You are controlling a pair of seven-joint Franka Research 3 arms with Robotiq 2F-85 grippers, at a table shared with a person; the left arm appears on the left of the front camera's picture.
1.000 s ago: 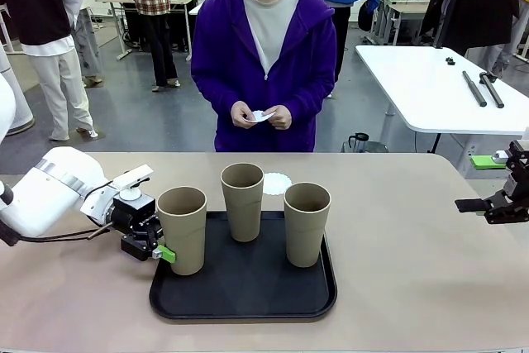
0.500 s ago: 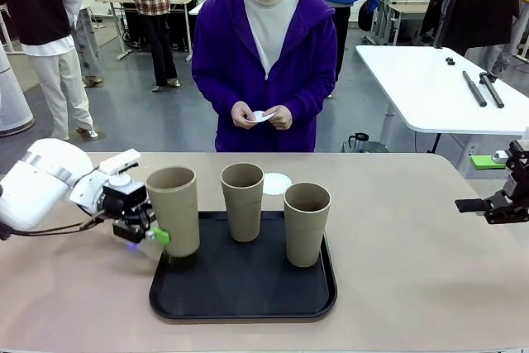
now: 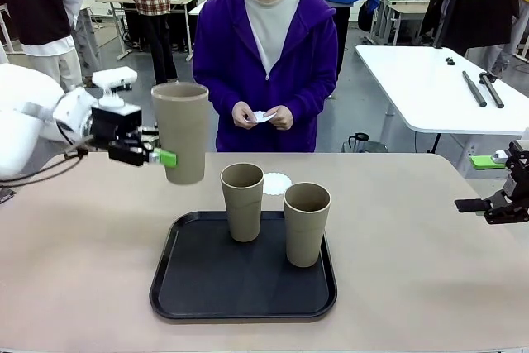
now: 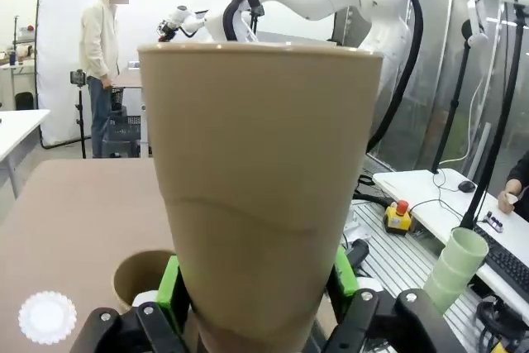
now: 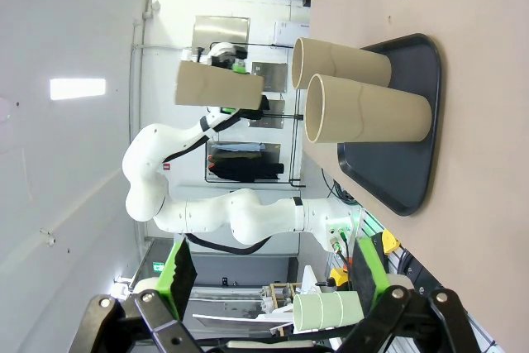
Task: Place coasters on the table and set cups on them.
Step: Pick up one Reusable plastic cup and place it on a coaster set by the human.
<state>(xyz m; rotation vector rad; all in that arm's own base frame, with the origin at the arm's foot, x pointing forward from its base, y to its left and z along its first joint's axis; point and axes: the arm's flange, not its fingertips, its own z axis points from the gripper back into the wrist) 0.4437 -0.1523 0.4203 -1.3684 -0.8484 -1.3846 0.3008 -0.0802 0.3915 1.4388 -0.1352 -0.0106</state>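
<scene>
My left gripper (image 3: pixel 157 155) is shut on a tan cup (image 3: pixel 180 132) and holds it upright in the air, above the tray's back left part. In the left wrist view that cup (image 4: pixel 256 179) stands between the green pads (image 4: pixel 169 291). Two more cups (image 3: pixel 242 202) (image 3: pixel 307 223) stand on the black tray (image 3: pixel 244 299). One white coaster (image 3: pixel 278 182) lies on the table behind the tray; the person holds another coaster (image 3: pixel 263 116) in both hands. My right gripper (image 3: pixel 496 204) hovers open at the table's right edge, holding nothing.
The person in a purple jacket (image 3: pixel 264 64) stands at the far side, close to the table edge. A white table (image 3: pixel 438 88) with black rods is at the back right. Bare tabletop lies left and right of the tray.
My left gripper has lifted the cup off the tray's left side, almost straight up. The right arm and the person have not moved.
</scene>
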